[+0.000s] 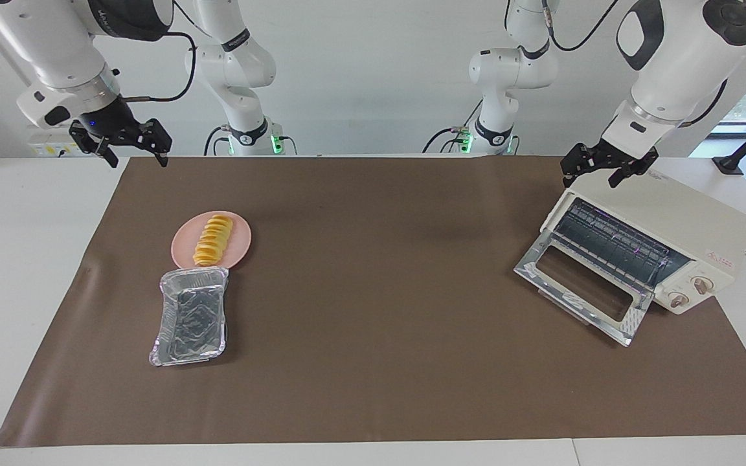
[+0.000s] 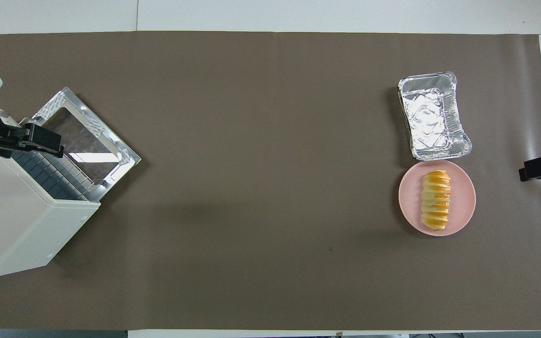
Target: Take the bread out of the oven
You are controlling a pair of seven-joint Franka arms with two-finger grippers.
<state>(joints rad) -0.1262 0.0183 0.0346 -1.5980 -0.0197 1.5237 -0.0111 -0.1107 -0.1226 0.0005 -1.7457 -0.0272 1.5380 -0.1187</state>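
The left gripper [image 1: 594, 169] hangs just above the top corner of the oven [image 1: 661, 249], fingers spread apart and holding nothing. The right gripper [image 1: 132, 147] is raised over the edge of the brown mat [image 1: 379, 362] at the right arm's end of the table [image 1: 23, 259], likewise spread and empty. The oven's glass door [image 1: 583, 291] is dropped open, its wire rack bare. The bread [image 1: 213, 240] lies on a pink plate [image 1: 240, 249], whose rim touches a foil tray [image 1: 190, 317] farther from the robots.

high facing view, steep overhead view, shared table [image 1: 373, 456]
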